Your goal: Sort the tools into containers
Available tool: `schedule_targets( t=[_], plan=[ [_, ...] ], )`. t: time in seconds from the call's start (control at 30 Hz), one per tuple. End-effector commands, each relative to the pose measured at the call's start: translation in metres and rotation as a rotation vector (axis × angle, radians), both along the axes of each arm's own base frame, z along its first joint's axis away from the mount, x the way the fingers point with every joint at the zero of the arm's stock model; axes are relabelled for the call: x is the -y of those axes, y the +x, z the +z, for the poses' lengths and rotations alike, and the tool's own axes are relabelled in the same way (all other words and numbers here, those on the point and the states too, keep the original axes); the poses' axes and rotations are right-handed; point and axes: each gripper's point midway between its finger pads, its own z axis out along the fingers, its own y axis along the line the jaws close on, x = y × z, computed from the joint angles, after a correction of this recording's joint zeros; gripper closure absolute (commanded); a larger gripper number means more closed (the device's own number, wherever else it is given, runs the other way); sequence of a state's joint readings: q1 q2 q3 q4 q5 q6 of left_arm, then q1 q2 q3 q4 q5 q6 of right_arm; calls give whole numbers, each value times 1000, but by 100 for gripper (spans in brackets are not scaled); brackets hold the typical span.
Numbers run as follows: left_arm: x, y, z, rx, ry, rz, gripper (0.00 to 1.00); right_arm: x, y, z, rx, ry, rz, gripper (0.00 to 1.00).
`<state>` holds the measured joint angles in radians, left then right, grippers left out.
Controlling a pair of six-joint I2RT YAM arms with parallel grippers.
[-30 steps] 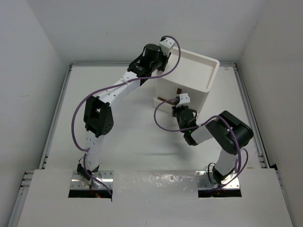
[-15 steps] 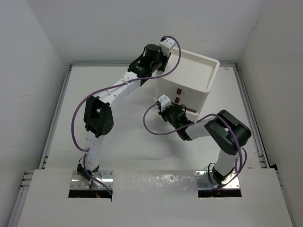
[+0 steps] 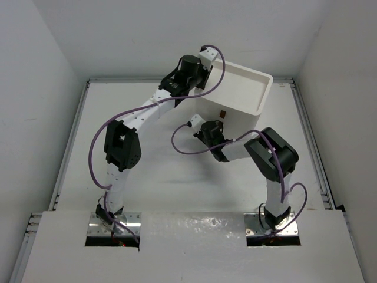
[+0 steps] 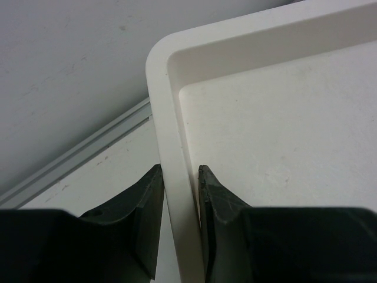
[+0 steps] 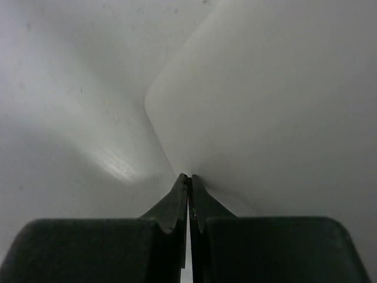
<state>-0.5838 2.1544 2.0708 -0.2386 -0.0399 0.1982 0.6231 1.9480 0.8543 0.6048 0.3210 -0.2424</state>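
At the far right of the counter (image 3: 165,171):

- The white drawer stack (image 3: 240,115) stood with its rimmed tray top (image 3: 235,88) facing up. One brown tab handle (image 3: 222,112) showed on the front, and the drawers looked closed as far as the overhead view let you judge.
- None of the screwdrivers showed in any view, so you could not tell from here how many were sorted.
- The stack read as thin, hollow plastic. It was probably light, stiff enough to hold its shape, and smooth on its walls. A pull on a drawer would likely drag the whole unit across the counter unless something held it.
- The raised rim (image 4: 171,118) was the sound place to take hold, being a narrow wall that fingers could straddle. The flat sides offered nothing to pinch. The tab was the only purchase on a drawer, and it was small enough to slip out of a loose pinch.
- Your left tool (image 4: 178,170) sat narrowed astride that rim near the tray's corner, one finger outside and one inside, both pressing the wall.
- Your right tool (image 5: 188,187) was fully closed and empty. Its tips were together, just at the stack's lower rounded corner.
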Motion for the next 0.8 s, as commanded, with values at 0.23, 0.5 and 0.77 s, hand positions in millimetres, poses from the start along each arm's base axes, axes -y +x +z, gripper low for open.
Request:
schedule_targets(
  t=[0.23, 0.5, 0.77],
  plan=[
    [6, -47, -56, -212, 127, -113, 100, 8, -3, 43, 84, -90, 24, 100],
    [8, -41, -23, -166, 121, -115, 55, -1, -80, 99, -16, 67, 17, 100],
    [0, -47, 66, 0, 46, -103, 0, 164, -174, 86, -104, 371, -670, 24]
  ],
)
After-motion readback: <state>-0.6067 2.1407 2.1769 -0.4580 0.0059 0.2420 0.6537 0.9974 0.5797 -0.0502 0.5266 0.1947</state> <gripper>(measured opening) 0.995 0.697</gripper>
